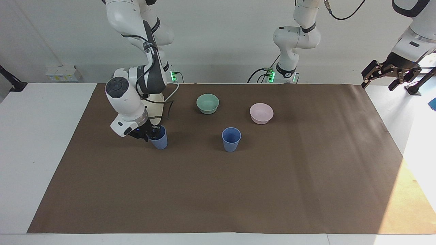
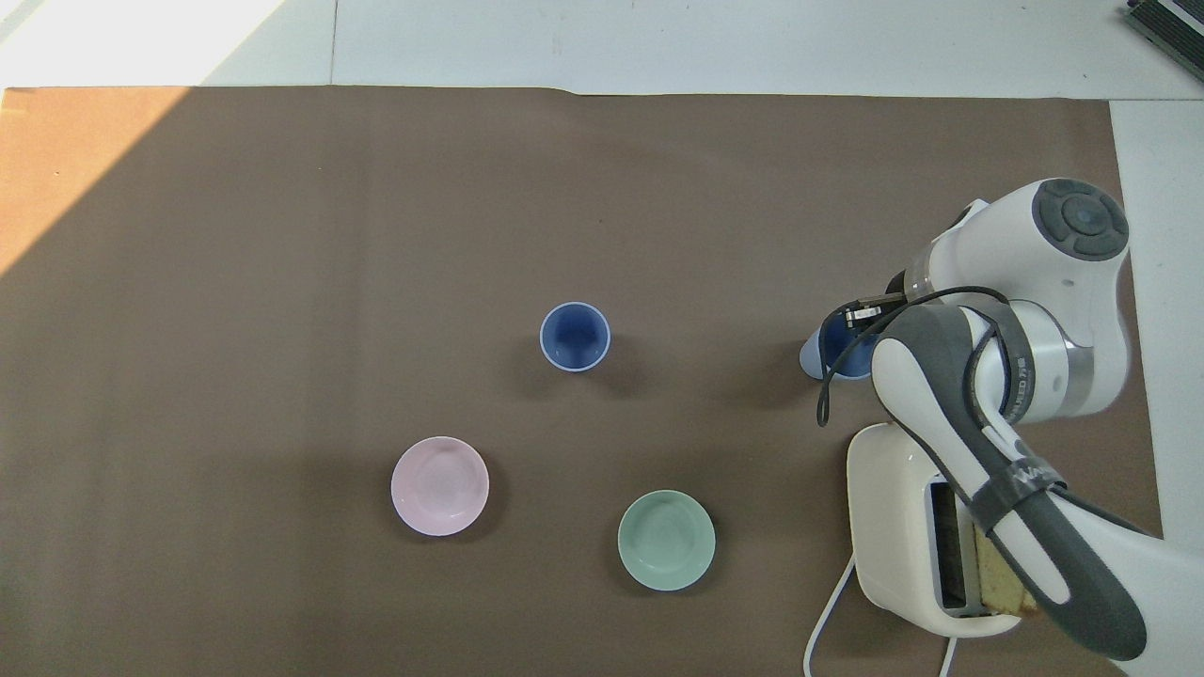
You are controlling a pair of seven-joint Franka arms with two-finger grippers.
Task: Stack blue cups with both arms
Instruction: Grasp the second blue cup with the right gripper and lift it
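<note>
Two blue cups stand upright on the brown mat. One blue cup [image 1: 231, 139] is mid-table and also shows in the overhead view [image 2: 575, 337]. The other blue cup [image 1: 160, 141] stands at the right arm's end, just farther from the robots than the toaster, and is partly covered in the overhead view [image 2: 815, 355]. My right gripper [image 1: 151, 133] is down at this cup's rim and also shows in the overhead view [image 2: 861, 315]. My left gripper [image 1: 386, 75] is open and empty, raised over the table's edge at the left arm's end, and out of the overhead view.
A cream toaster [image 2: 894, 517] with a slice of bread in it stands under the right arm. A mint-green bowl [image 1: 207, 103] and a pale pink bowl [image 1: 261, 113] sit nearer to the robots than the mid-table cup. The brown mat [image 1: 218, 190] covers the table.
</note>
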